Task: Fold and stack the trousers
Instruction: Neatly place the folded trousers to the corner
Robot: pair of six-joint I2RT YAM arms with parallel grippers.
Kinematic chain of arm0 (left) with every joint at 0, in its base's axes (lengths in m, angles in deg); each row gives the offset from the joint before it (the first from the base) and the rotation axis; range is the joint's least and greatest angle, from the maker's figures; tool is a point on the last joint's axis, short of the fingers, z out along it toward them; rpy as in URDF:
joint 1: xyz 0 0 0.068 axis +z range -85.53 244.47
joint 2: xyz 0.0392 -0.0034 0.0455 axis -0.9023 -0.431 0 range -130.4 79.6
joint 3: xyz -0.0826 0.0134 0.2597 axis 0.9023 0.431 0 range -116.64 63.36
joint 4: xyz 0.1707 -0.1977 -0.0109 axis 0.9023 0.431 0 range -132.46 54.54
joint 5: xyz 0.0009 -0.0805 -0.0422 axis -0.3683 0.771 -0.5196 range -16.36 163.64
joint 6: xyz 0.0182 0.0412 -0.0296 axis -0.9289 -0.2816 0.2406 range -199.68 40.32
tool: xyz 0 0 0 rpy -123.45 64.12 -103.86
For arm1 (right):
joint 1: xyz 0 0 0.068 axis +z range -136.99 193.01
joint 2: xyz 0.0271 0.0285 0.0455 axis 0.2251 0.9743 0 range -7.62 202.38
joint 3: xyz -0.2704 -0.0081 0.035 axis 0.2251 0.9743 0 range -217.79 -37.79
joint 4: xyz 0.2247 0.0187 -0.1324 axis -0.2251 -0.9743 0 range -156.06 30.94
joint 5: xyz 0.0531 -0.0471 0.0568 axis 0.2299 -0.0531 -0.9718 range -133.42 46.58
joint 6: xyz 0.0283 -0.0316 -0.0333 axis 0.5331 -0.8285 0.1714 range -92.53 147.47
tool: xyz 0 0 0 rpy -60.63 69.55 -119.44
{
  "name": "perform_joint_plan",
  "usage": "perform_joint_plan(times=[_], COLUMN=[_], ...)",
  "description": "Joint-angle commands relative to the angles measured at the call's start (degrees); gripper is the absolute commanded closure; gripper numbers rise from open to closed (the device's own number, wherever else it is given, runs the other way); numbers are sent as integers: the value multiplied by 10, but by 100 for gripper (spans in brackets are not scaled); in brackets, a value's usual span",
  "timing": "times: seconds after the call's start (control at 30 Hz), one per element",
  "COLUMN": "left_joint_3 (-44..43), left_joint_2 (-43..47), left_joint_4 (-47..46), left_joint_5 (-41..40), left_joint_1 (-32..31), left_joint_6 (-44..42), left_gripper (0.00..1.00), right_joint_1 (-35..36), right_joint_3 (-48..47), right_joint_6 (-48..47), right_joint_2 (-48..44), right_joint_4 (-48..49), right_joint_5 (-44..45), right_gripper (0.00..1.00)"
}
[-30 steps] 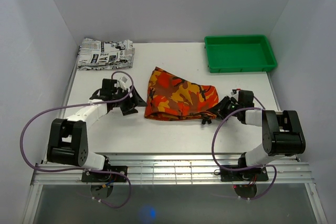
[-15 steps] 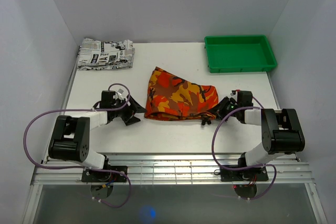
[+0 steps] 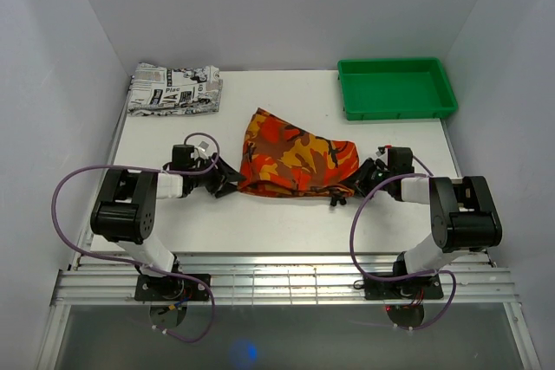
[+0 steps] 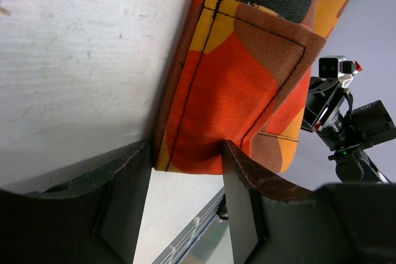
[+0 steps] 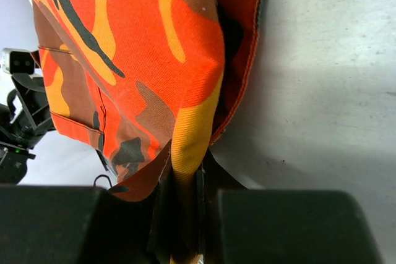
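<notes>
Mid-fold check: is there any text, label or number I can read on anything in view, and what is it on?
"Plac": bold black letters on the newspaper-print garment at the far left corner; the word may run on.
Other print on that garment: too small to read.
The trousers and the green tray: no text visible.

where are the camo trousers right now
In the top view the trousers lie bunched centrally, between the left end effector at their left edge and the right end effector pinching their right edge; the green tray sits beyond, to the right.
</notes>
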Motion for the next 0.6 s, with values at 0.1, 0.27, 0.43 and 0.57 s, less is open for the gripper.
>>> perform_joint_plan(times=[0.1, 0.27, 0.43, 0.57], left_joint_3=[-13, -35, -78, -148], left_joint_2=[-46, -40, 3, 25], left_joint_4=[33, 35, 80, 181], left_joint_5=[-87, -100, -113, -170], left_joint_1=[-20, -22, -22, -36], left_joint_6=[-33, -48, -135, -256], left_gripper=[51, 94, 100, 100], right_joint_1=[23, 25, 34, 65], right_joint_3=[-31, -48, -97, -157], right_joint_6=[-30, -60, -118, -189], right_joint_2=[12, 8, -15, -41], right_joint_4=[-24, -47, -98, -165], right_joint_5=[13, 20, 36, 105], right_gripper=[92, 92, 92, 92])
